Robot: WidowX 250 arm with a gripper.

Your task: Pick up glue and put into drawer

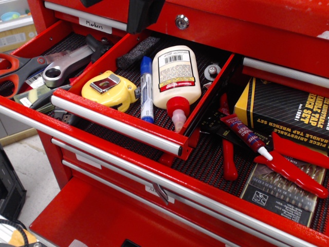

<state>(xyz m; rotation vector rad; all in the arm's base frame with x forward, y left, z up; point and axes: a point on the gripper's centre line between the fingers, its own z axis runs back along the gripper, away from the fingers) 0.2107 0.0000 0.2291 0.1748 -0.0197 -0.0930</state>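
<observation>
The glue [243,134] is a slim red tube with a white pointed nozzle and blue-and-white lettering. It lies diagonally in the wide lower drawer [205,159], right of the small open drawer, with its nozzle pointing to the front right. It rests across red-handled pliers [229,154]. A black part of my gripper [145,14] shows at the top edge, above the small drawer's back and well away from the glue. Its fingers are cut off by the frame, so I cannot tell how they stand.
The small open drawer [118,121] holds a yellow tape measure [109,89], a blue-and-white marker [146,87], a large white bottle with a red cap [176,77] and a black block [139,51]. Scissors [13,69] and a wrench [64,67] lie left. A black-and-yellow box [288,108] and red cutters [295,167] lie right.
</observation>
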